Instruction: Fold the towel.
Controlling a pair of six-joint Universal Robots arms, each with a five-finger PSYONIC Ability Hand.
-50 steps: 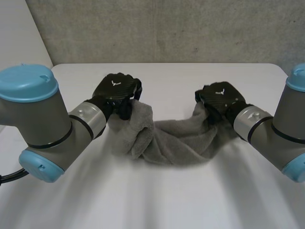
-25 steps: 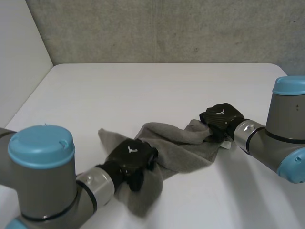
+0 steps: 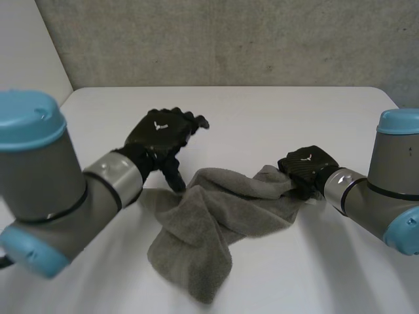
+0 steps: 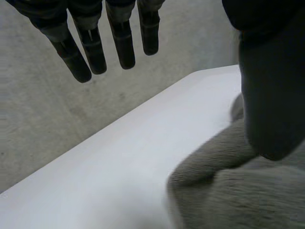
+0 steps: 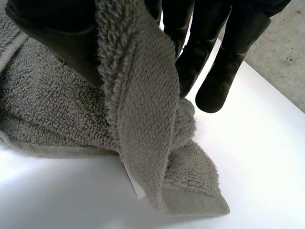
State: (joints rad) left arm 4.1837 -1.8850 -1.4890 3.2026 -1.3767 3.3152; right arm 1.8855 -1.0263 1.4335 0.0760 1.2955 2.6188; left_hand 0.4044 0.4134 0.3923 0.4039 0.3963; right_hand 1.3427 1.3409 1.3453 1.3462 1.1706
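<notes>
Hovering the left robot hand [image 3: 160,134] with fingers apart and empty, at 10 o'clock of the crumpled grey towel [image 3: 209,222] lying on the smooth white counter [image 3: 262,111]. Clamping the towel's 3 o'clock end in the right robot hand [image 3: 304,167], thumb against fingers. Probably calling for gripping the loose left corner and stretching the cloth flat before folding. Facing a grey concrete wall [image 3: 229,39] at 12 o'clock.

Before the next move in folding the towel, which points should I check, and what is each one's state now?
1. Right robot hand grips the towel: ok, cloth pinched between thumb and fingers.
2. Left robot hand grips the towel: not ok, open, holding nothing.
3. Towel lies flat: not ok, bunched and creased.
4. Towel within the edges of the table: ok.
5. Which corner the right robot hand holds: cannot tell.
</notes>
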